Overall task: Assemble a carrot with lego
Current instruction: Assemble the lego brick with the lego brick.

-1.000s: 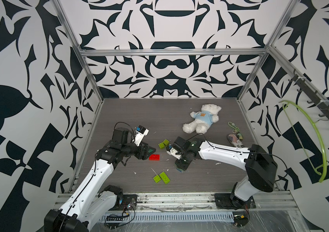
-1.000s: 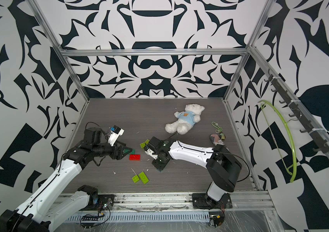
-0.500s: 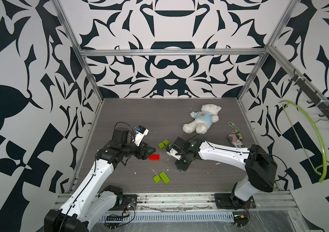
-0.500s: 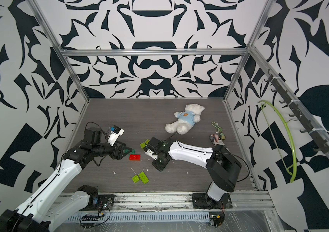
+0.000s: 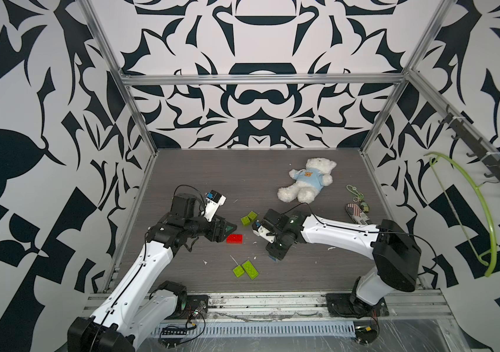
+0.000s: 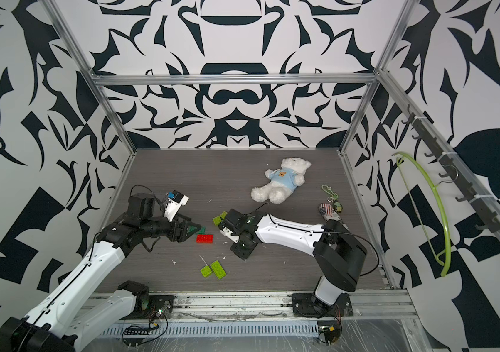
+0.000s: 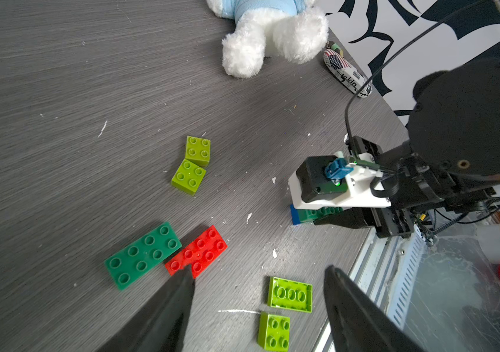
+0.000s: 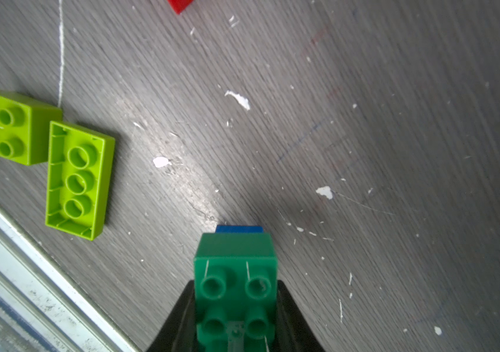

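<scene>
Right gripper (image 8: 235, 292): clamped tight on a small stack (image 7: 312, 215), the start of the carrot. Made up of a dark green block (image 8: 235, 274), studs facing the wrist camera, and a blue brick (image 8: 238, 228) peeking past its far edge. Hangs low over the grey table (image 5: 212, 170), near the middle in both top views. Hard to tell whether the stack touches the surface.

Left gripper (image 7: 259, 269): spread well apart, nothing between the fingers (image 7: 166, 311). Hovers low, left of the other arm. In the wrist view, one fingertip overlaps the edge of the red brick (image 7: 196, 251). Contact or not, cannot tell.

Red brick: flat on the table, studs up, between the two grippers in both top views. Touches a long dark green brick (image 7: 142, 254) at one end, also flat and studs up, mostly hidden under the left gripper from above.

A little farther back, toward the bear: two lime squares (image 5: 249, 218), studs up, touching each other.

Nearer the front rail: a single lime square (image 8: 7, 128), studs up. Just beside it, a long lime brick (image 8: 79, 179) turned hollow side up.

Back right: a white teddy bear (image 5: 306, 179) in a light blue shirt. Well apart from every brick. Close to the right wall, a keychain (image 5: 357, 210).
</scene>
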`<move>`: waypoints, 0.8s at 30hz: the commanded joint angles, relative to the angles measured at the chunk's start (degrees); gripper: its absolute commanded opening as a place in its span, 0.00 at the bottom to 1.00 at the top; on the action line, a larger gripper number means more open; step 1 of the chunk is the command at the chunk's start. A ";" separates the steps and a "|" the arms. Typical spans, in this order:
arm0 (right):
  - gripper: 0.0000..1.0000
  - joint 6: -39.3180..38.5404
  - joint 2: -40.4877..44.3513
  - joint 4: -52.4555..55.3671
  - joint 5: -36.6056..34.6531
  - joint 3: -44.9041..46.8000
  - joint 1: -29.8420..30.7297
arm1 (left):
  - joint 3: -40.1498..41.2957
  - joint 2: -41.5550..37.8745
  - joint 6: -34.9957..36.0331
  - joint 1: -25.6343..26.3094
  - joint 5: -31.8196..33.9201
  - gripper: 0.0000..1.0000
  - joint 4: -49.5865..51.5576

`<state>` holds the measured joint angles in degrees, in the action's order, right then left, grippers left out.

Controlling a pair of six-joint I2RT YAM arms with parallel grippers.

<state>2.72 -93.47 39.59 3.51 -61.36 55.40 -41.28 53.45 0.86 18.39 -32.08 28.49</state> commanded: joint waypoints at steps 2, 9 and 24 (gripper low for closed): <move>0.30 1.89 -0.98 2.24 -1.88 -0.67 1.44 | -0.65 0.51 -0.31 0.24 0.12 0.75 -0.42; 0.30 4.49 -1.14 1.36 -2.95 1.23 1.82 | -0.75 0.60 -0.51 0.24 0.04 0.74 -0.43; 0.28 3.40 -3.55 4.52 -1.90 -0.36 1.38 | -0.91 0.52 -0.95 0.24 -0.09 0.74 -0.71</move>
<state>5.87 -93.41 38.50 1.83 -60.90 56.86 -41.28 54.06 -0.10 18.39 -31.92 28.25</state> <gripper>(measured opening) 0.348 0.743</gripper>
